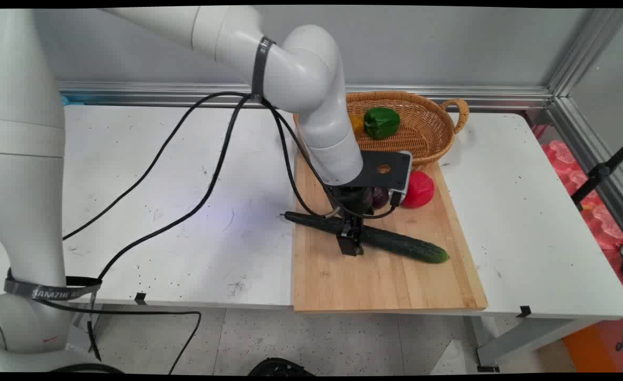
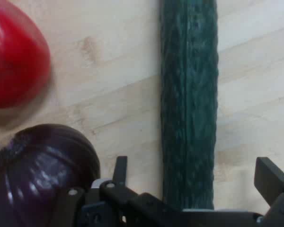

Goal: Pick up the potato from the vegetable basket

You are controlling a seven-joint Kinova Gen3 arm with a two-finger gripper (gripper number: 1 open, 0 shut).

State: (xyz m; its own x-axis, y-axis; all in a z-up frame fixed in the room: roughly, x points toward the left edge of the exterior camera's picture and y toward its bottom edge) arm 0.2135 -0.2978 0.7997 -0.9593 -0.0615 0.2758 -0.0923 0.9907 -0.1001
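Gripper [image 1: 350, 244] straddles the cucumber [image 1: 396, 242] mid-length on the board [image 1: 385, 280] — jaws open, not yet touching. Onion [image 2: 38, 175] at 9 o'clock. Cucumber looks stiff, slick — middle suits.

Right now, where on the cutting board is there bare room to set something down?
The cutting board is bare along its near strip, below the cucumber. Its far end is crowded: gripper, purple onion, red pepper, basket.
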